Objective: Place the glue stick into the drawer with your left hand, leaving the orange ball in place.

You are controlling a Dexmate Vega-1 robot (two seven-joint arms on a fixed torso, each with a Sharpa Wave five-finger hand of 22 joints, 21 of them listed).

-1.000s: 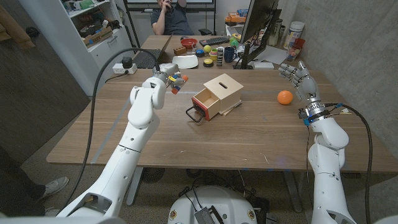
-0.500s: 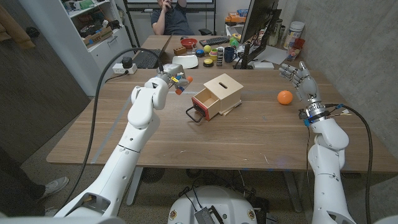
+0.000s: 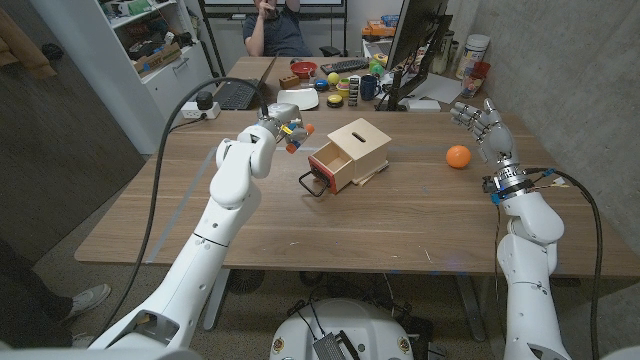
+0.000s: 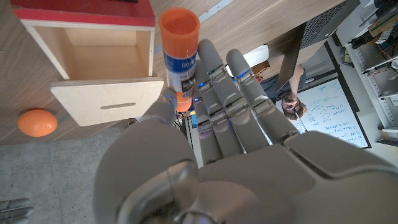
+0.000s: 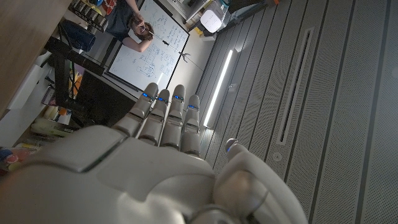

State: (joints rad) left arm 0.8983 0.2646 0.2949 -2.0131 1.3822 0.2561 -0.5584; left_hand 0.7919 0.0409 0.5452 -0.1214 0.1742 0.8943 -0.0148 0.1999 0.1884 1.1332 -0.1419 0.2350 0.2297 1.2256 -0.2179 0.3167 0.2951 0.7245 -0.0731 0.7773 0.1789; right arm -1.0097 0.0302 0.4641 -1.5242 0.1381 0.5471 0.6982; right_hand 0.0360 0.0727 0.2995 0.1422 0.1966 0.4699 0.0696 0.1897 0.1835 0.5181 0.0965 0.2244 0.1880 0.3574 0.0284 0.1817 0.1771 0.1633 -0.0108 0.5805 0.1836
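Holding the glue stick [image 4: 179, 55] in the left hand [image 3: 277, 128], pinched between thumb and fingers [image 4: 217, 81], orange cap pointing away from the palm. Hovering above the tabletop [image 3: 200, 220], just beside the open front of the wooden drawer box [image 3: 350, 152], on its left side. Showing, from the left wrist view, the glue stick's white and blue label and orange cap lined up close to the pulled-out drawer [image 4: 99, 53], its light wooden inside bare and its red front panel at the picture's edge. Not yet touching the drawer, as far as the head view tells.

Sitting on the tabletop to the right of the box, well apart from it: the orange ball [image 3: 458, 157]. Appearing also in the left wrist view as a small orange shape [image 4: 37, 122] beside the box's slotted top.

Standing raised near the tabletop's far right edge, just behind the orange ball: the right hand [image 3: 484, 125], fingers apart and straight, holding nothing. Showing in the right wrist view with fingers [image 5: 163, 118] stretched out side by side and thumb set off, against a grey ribbed ceiling.

Fixed to the front of the drawer: a black wire handle [image 3: 312, 185]. Sitting behind the tabletop at a cluttered desk: a person [image 3: 275, 30], next to a dark monitor [image 3: 412, 40].
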